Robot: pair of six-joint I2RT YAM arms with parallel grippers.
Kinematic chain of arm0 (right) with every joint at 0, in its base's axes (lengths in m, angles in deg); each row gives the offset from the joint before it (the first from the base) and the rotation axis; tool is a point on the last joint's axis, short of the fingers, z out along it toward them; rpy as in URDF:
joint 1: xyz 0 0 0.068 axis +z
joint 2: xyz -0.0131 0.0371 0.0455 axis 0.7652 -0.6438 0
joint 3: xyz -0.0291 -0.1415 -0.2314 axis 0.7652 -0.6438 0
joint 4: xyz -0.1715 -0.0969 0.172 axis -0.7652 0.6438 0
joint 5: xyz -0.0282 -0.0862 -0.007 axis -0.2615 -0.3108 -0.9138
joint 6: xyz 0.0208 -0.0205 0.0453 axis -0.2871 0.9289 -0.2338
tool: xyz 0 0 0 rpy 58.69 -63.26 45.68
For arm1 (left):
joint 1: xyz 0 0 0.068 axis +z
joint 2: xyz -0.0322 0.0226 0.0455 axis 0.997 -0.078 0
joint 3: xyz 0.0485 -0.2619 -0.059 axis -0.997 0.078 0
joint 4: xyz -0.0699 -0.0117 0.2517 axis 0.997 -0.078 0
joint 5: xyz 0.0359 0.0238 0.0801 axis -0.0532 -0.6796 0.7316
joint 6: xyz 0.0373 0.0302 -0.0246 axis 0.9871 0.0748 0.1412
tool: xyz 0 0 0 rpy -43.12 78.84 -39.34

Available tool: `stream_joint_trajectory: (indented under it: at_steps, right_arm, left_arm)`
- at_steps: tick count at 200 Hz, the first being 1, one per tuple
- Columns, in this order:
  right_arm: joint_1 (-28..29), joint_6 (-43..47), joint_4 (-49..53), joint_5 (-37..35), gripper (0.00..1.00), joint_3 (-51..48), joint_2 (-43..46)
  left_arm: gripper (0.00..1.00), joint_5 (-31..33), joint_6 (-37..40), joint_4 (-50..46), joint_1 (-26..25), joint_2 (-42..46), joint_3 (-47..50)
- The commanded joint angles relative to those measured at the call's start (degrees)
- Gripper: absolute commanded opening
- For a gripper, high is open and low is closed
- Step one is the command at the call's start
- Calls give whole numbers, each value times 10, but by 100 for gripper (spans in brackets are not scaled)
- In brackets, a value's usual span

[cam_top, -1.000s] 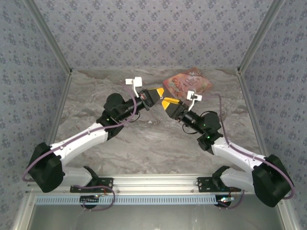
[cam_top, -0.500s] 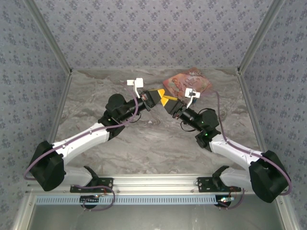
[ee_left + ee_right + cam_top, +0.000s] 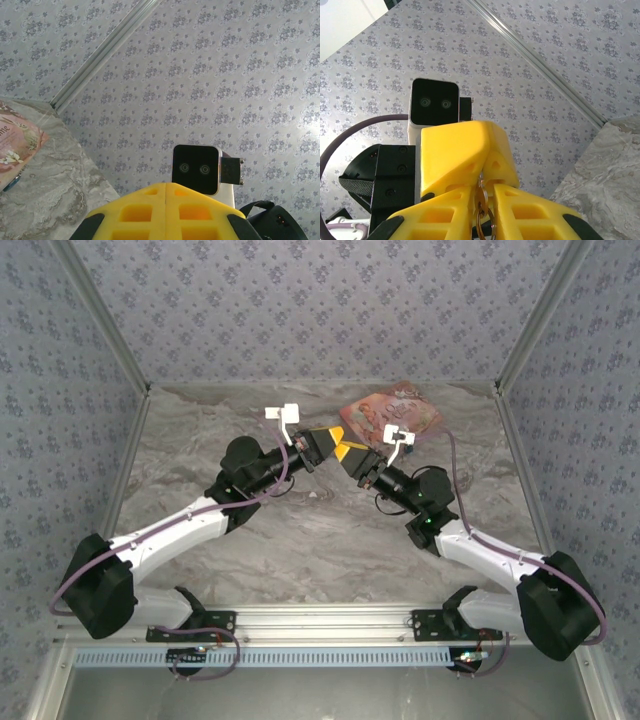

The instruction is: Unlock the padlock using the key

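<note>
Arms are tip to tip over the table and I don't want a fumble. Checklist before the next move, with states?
1. The left fingers shut: ok.
2. The metal ring lies in the gap between the right fingers: ok.
3. The right fingers clamped firmly on that ring: cannot tell.
4. The key on the ring, blade direction known: cannot tell.
5. The padlock position confirmed: cannot tell.

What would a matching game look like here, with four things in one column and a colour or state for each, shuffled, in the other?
Things:
1. bag
2. left claw
3. ring
4. table

Colour or state:
a. shut
b. grey marble
c. pink
d. shiny metal

Pairs: 1-c, 2-a, 3-d, 4-b
</note>
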Motion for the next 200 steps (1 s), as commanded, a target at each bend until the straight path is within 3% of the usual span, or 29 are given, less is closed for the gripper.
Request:
stream_joint_trajectory:
  at_steps: [1, 67, 167, 200]
  right_arm:
    - [4, -7, -7, -8, 19, -5, 1]
    - [7, -9, -6, -8, 18, -7, -3]
    - [8, 11, 35, -17, 0, -17, 12]
    - [8, 63, 148, -34, 0, -18, 56]
  left_arm:
    - [0, 8, 8, 18, -3, 2, -2]
    - [0, 12, 5, 16, -3, -2, -4]
    - [0, 28, 14, -4, -1, 6, -3]
    - [37, 45, 35, -57, 3, 24, -7]
